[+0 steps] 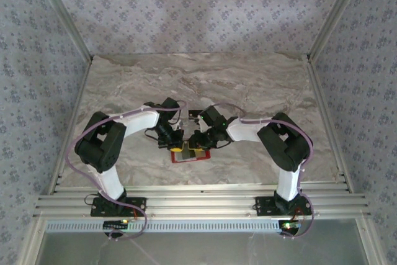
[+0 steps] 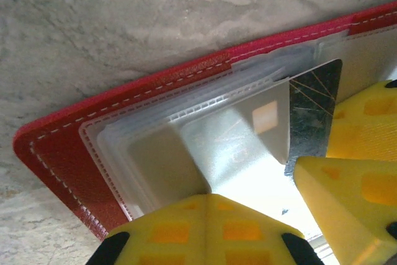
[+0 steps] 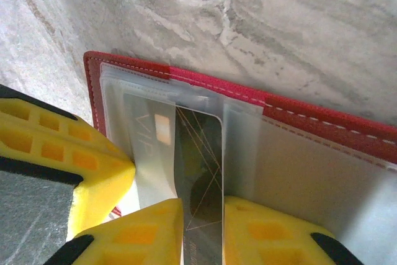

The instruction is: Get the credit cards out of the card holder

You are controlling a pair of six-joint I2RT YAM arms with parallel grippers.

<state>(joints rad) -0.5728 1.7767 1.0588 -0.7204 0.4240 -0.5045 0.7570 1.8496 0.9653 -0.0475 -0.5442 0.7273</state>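
**Item 1. Left gripper** (image 2: 208,206): fingers pressed together and holding nothing. The tip bore down on the clear pocket (image 2: 142,153) of the card holder (image 2: 56,153). Risk: if the press was light or skidded on the slick plastic, the holder would likely be dragged along rather than stay on the marble table (image 2: 124,23).

**Item 2. Card holder:** lay open and flat on the table, between the two grippers. The credit card (image 3: 198,147), black, stuck partway out of the pocket. Risk: the pocket lip could snag the card, and a skewed pull might bend or jam it. Whether further cards lay beneath could not be told.

**Item 3. Right gripper** (image 3: 201,209): fingers stood close on either side of the card's bare end. They had not yet pinched it. Risk: a shallow hold would probably slip off. The left gripper was just beside, so the two might knock together.
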